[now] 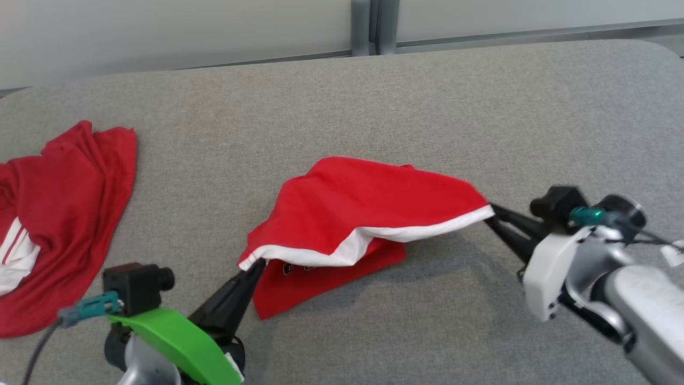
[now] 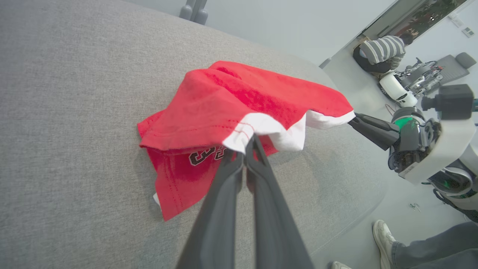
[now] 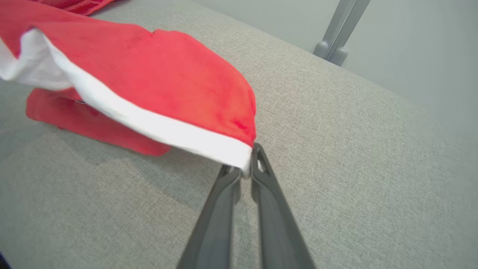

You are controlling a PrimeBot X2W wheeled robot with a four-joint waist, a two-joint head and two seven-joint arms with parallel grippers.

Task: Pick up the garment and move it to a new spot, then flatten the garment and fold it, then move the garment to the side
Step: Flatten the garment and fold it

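Observation:
The garment (image 1: 368,206) is red with a white band along its edge and dark print on the lower layer. It hangs stretched between both grippers, lifted off the grey table, its lower fold resting on the surface. My left gripper (image 1: 256,263) is shut on the white edge at the garment's near-left corner (image 2: 248,140). My right gripper (image 1: 490,213) is shut on the white edge at the right corner (image 3: 248,164). The left wrist view also shows the garment (image 2: 242,101) and the right gripper (image 2: 354,118).
A second red garment with white stripes (image 1: 59,214) lies crumpled at the table's left edge. The grey table (image 1: 427,96) runs back to a wall with a metal post (image 1: 374,27). A seated person (image 2: 381,52) and someone's shoe (image 2: 382,233) appear beyond the table.

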